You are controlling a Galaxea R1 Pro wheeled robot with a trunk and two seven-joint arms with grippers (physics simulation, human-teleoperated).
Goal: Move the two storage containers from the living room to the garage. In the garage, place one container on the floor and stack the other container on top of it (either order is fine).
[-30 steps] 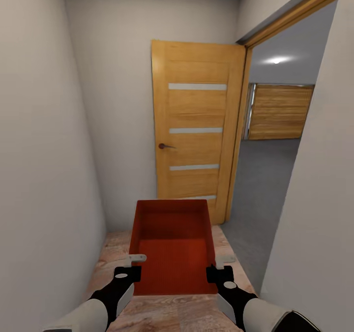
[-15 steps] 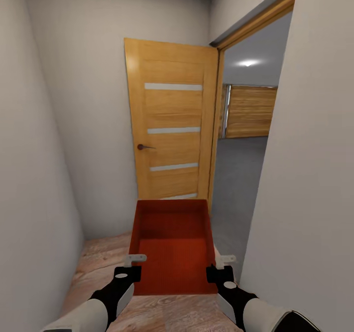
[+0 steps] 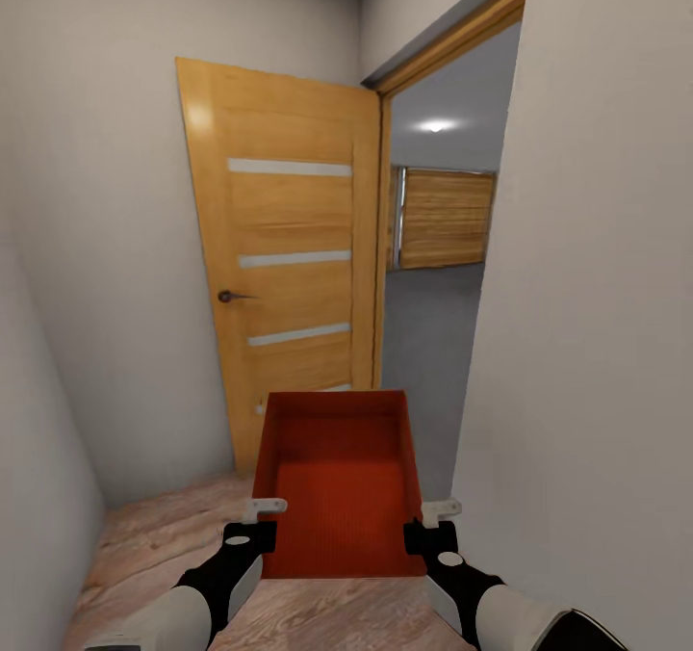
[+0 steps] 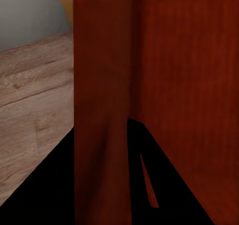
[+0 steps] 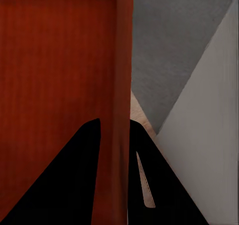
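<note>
An orange-red storage container (image 3: 339, 482) is carried level between the two arms, open top upward and nothing inside, its far end toward an open wooden door (image 3: 284, 266). The left gripper (image 3: 262, 516) grips the container's left wall near its near corner; in the left wrist view the wall (image 4: 104, 100) runs between the dark jaws, which pinch it. The right gripper (image 3: 438, 516) grips the right wall in the same way, and the right wrist view shows that wall (image 5: 122, 85) passing between its jaws, pinched on the rim.

Below the container lies light wood plank flooring (image 3: 173, 545). The door, with four pale horizontal strips and a dark handle (image 3: 231, 296), stands swung against the white wall (image 3: 87, 247) just beyond the container. To the door's right, through the doorway, grey concrete floor (image 3: 423, 343) stretches to a wooden panelled door (image 3: 445, 218) at the back, under a ceiling light (image 3: 435, 125). A white wall (image 3: 597, 295) stands close beside the container's right side.
</note>
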